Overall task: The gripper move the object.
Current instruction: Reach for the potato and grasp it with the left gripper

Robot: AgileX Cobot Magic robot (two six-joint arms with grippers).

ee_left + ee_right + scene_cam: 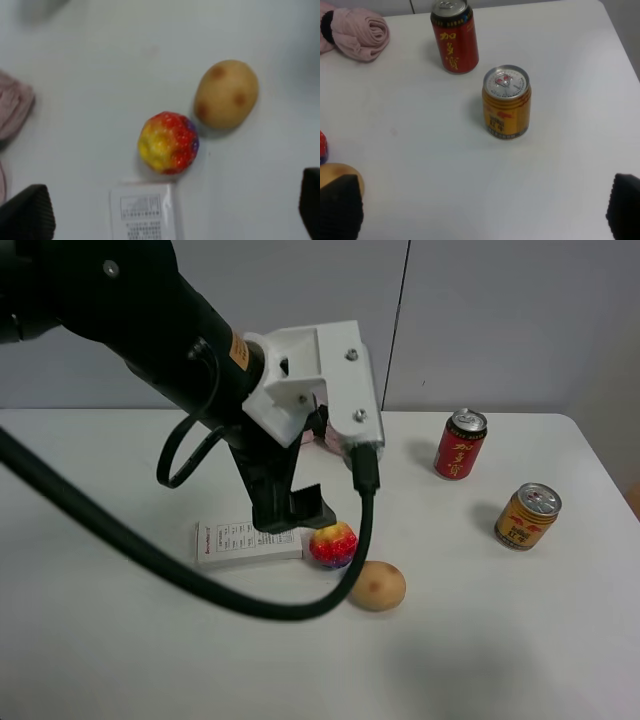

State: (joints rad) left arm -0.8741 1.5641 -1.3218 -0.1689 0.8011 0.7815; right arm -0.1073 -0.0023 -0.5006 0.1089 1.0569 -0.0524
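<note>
Sitting untouched on the table (120, 660), toward the near side and just right of the fuzzy ball (333, 545), the potato (376, 585) has not been grasped, so the whole move remains. Above a printed card (248, 542) the left gripper (295, 518) hangs, jaws apart and empty; the right gripper (482, 210) is spread too. Card print is illegible. Farther right, the gold can (527, 516) is labelled 红牛; the red can (460, 444) shows 加多.

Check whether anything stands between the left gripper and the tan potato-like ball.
Yes: the multicoloured ball sits right beside the potato-like ball, on the side facing the left gripper, which hovers open above a white card. Nothing covers the potato-like ball from above.
</note>
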